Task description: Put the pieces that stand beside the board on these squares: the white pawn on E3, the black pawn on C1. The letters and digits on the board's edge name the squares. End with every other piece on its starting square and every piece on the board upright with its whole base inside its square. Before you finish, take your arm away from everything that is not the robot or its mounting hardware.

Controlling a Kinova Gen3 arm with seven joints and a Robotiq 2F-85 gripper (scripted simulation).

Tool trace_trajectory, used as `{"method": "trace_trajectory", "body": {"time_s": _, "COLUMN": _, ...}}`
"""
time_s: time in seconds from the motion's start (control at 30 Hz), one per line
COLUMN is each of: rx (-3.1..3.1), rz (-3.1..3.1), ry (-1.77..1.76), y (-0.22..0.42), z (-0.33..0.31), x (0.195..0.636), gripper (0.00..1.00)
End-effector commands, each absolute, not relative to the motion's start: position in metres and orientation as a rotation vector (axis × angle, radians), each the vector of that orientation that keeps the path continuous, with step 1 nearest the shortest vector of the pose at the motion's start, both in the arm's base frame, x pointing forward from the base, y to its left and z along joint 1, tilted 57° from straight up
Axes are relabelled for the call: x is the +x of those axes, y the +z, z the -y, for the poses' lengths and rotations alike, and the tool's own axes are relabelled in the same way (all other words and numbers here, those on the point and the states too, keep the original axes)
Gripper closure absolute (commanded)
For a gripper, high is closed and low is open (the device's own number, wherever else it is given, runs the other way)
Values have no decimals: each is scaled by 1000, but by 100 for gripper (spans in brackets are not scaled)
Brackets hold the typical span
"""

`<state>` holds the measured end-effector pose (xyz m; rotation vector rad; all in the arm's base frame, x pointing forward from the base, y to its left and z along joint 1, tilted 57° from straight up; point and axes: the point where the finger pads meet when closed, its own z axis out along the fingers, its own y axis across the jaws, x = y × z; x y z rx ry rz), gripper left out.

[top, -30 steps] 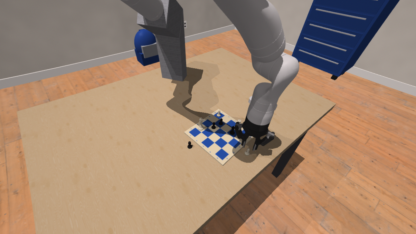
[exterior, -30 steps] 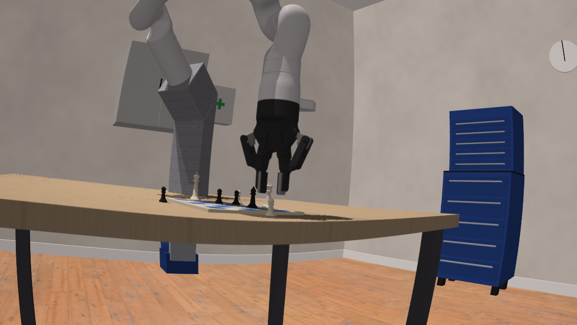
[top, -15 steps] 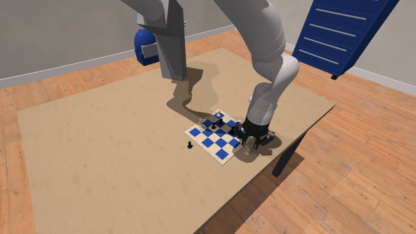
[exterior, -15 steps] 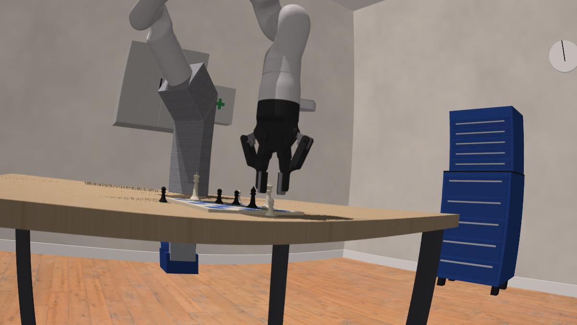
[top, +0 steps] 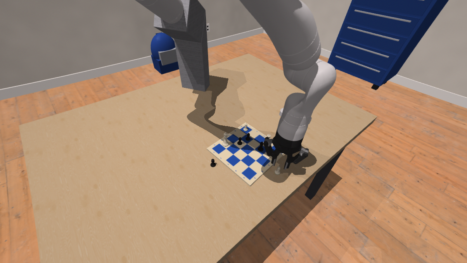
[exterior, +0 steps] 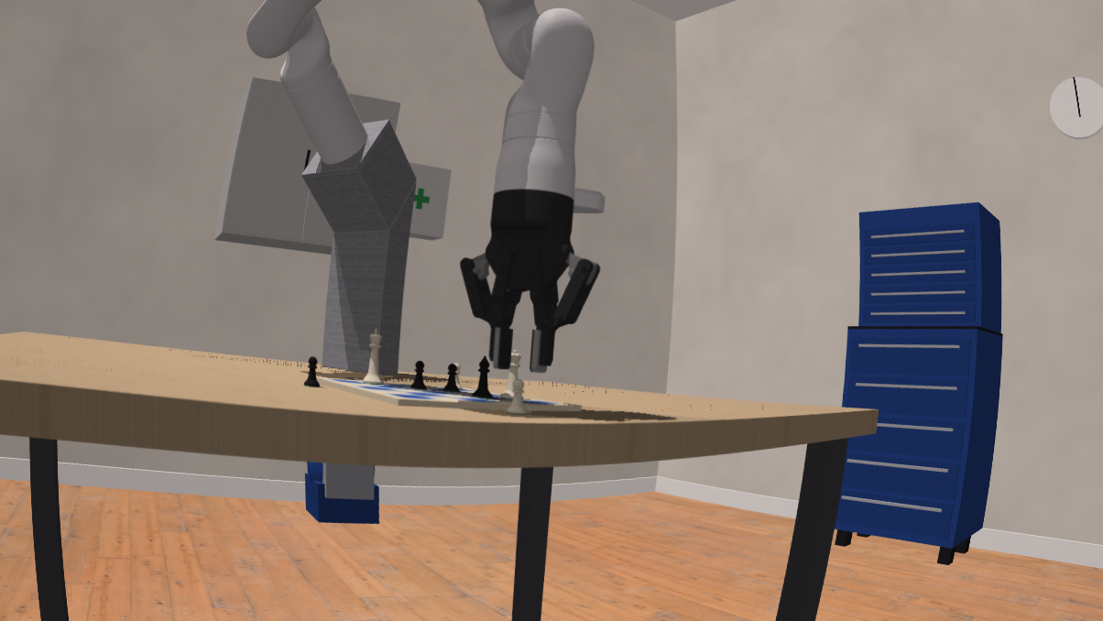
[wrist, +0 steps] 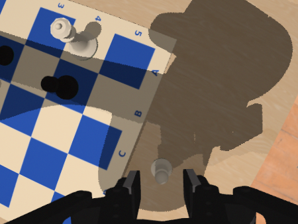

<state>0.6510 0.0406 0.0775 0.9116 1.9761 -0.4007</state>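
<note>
The white pawn [top: 277,170] [exterior: 518,400] [wrist: 161,170] stands upright on the table just off the board's edge, near the letter C. My gripper [top: 280,163] [exterior: 521,358] [wrist: 161,183] hangs right above it. The fingers are partly open, one to each side of the pawn's head and a little higher, holding nothing. The black pawn [top: 213,162] [exterior: 311,371] stands on the table off an adjacent side of the blue and cream board [top: 251,182] [exterior: 401,395] [wrist: 48,126].
On the board stand a tall white piece [top: 225,139] [exterior: 374,358], three black pieces [top: 239,141] [top: 248,136] [top: 260,147], a white pawn [top: 245,127] at the far corner and a white piece [wrist: 66,31] in row A. The table's right edge is close. A blue drawer cabinet [exterior: 918,370] stands off to the right.
</note>
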Motion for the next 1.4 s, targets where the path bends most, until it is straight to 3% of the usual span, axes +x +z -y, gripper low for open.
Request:
{"method": "trace_trajectory", "body": {"time_s": 0.0, "rx": 910, "rz": -1976, "ry": -399, "y": 78, "z": -42, "x": 651, "gripper": 66}}
{"method": "trace_trajectory", "body": {"time_s": 1.37, "rx": 910, "rz": -1976, "ry": -399, "y": 71, "z": -34, "x": 659, "gripper": 66}}
